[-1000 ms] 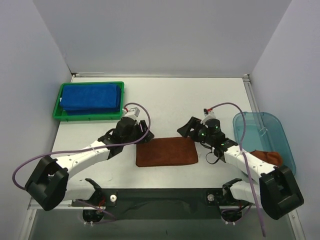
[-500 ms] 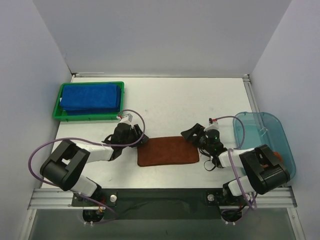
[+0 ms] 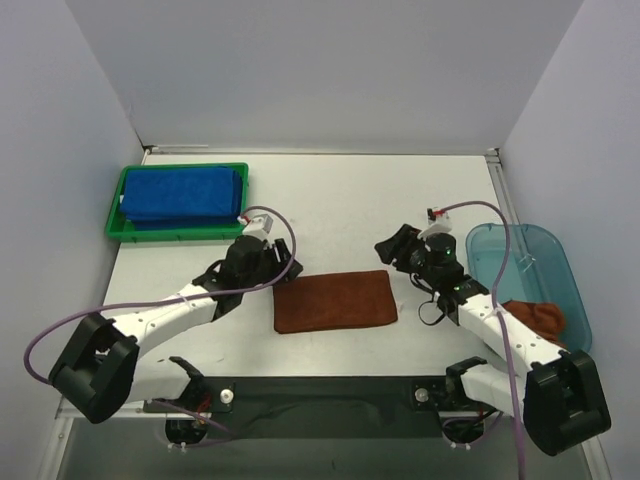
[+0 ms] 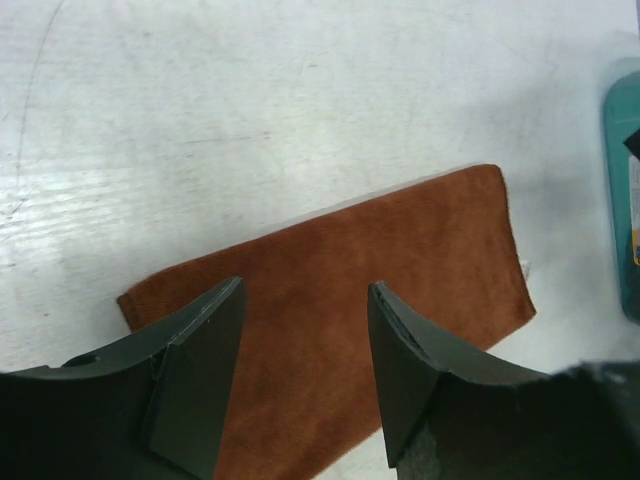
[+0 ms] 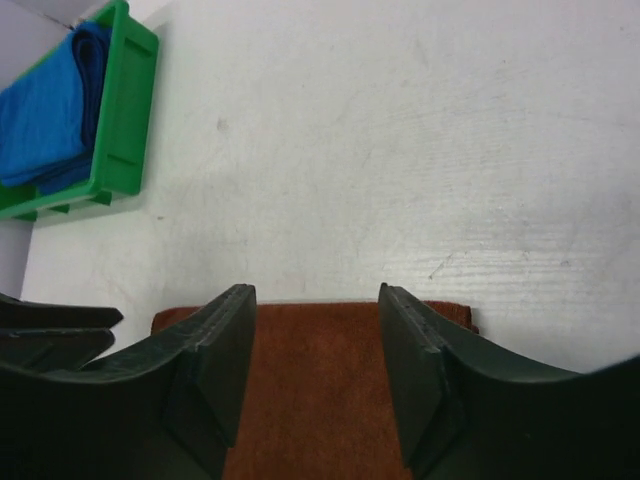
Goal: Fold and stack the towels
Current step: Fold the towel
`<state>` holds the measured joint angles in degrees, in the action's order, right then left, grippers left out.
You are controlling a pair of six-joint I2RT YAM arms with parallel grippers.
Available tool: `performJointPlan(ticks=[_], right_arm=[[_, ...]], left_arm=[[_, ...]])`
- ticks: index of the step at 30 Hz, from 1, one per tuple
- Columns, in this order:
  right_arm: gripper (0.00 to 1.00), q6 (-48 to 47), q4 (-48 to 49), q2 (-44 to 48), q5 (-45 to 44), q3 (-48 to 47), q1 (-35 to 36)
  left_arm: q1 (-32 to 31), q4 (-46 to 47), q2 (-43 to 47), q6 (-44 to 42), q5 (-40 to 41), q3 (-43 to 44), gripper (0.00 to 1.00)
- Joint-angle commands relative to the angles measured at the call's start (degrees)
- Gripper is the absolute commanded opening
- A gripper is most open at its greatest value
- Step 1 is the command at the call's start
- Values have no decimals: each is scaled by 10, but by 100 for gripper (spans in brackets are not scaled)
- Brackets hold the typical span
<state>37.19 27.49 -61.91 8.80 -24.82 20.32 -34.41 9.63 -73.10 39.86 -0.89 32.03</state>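
Note:
A rust-brown towel (image 3: 335,301) lies folded flat in a rectangle on the table's middle. Several royal blue towels (image 3: 183,193) lie folded and stacked in the green tray (image 3: 114,212) at the far left. My left gripper (image 3: 283,268) is open and empty, just above the brown towel's far left corner; the towel (image 4: 340,300) shows between its fingers (image 4: 200,360). My right gripper (image 3: 392,245) is open and empty, above and just beyond the towel's far right corner. The towel (image 5: 315,380) shows below its jaws.
A translucent teal bin (image 3: 540,255) stands at the right edge, with a rust-brown cloth lump (image 3: 538,316) at its near end. The bin's edge (image 4: 622,200) shows in the left wrist view. The tray (image 5: 120,110) with blue towels (image 5: 45,110) shows in the right wrist view.
The right gripper has drawn back up and to the far right, off the towel's edge. The left gripper has barely moved. The brown towel stays flat.

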Motion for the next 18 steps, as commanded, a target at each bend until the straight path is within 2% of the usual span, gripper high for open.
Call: performJointPlan(ticks=[1,3,5,9,13,18], right_arm=[[49,-49,-203,10,9,-41,12],[42,-53,-252,-6,18,-59,18],[40,-55,-269,-22,32,-65,19],[39,-55,-287,-97,38,-82,20],[37,-61,-289,-176,33,-128,17],[31,-77,-290,-266,8,-186,-2]], left_arm=[[-49,-135,30,-39,69,60,62],[-75,-185,27,-29,93,71,61],[-81,-203,14,-22,98,66,59],[-81,-190,-36,-21,104,58,59],[-74,-183,-112,-40,111,88,59],[-37,-172,-200,-53,96,146,59]])
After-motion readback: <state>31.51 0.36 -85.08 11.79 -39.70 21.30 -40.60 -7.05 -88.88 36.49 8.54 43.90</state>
